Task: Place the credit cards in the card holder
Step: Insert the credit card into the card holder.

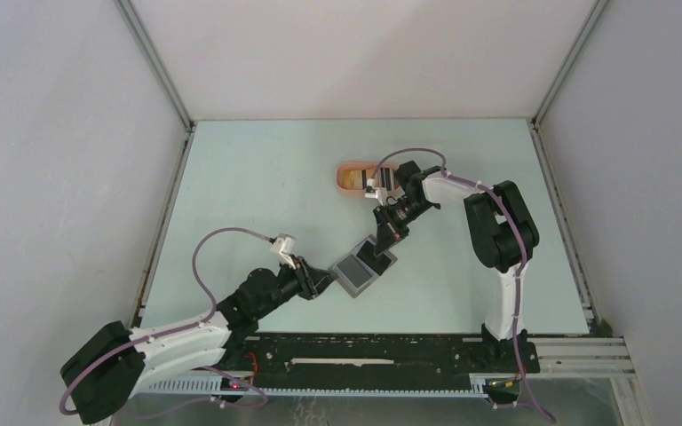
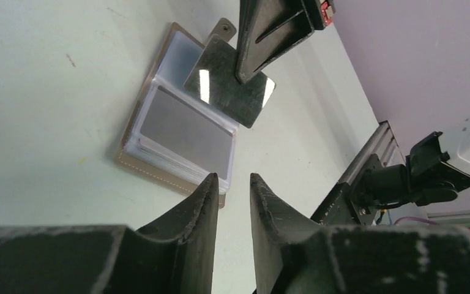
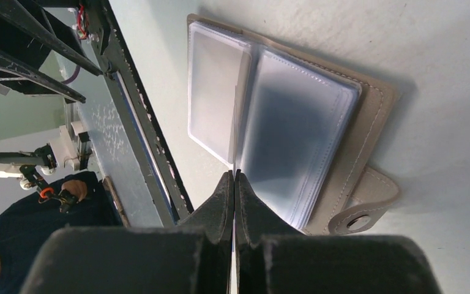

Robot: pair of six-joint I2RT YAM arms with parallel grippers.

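**Holding a dark card [image 2: 223,92] over the open card holder [image 2: 177,131]**

We see the card holder lying open near the middle of the table [image 1: 257,177], clear sleeves facing up. Our right tool [image 2: 243,75] is clamped on the dark card, which hangs tilted over the holder's far leaf. Our left tool [image 2: 233,181] sits low at the holder's near edge, jaws a narrow gap apart, nothing between them. A pink tray [image 1: 342,174] lies farther back.

Pale green table [image 1: 257,177], plain grey walls [image 1: 53,177]
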